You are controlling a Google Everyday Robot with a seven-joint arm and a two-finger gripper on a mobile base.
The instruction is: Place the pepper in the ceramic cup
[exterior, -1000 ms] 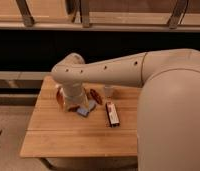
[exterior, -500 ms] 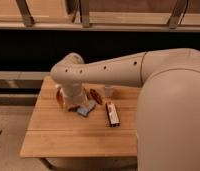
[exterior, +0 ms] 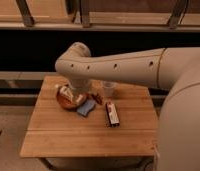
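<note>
Wooden desk (exterior: 68,135). Pincer (exterior: 72,95) hangs high over orange-brown bowl (exterior: 62,103), far left; apart or together, cannot tell. Pepper (exterior: 96,98) lies just right of it, near ceramic cup (exterior: 109,89). Risks: grabbing blue cloth (exterior: 85,108) instead; knocking the cup over.

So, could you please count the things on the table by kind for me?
Bowl: 1
Cup: 1
Pepper: 1
Bar: 1
Blue cloth: 1
Package: 1
Total: 6
The gripper hangs high over the bowl.
</note>
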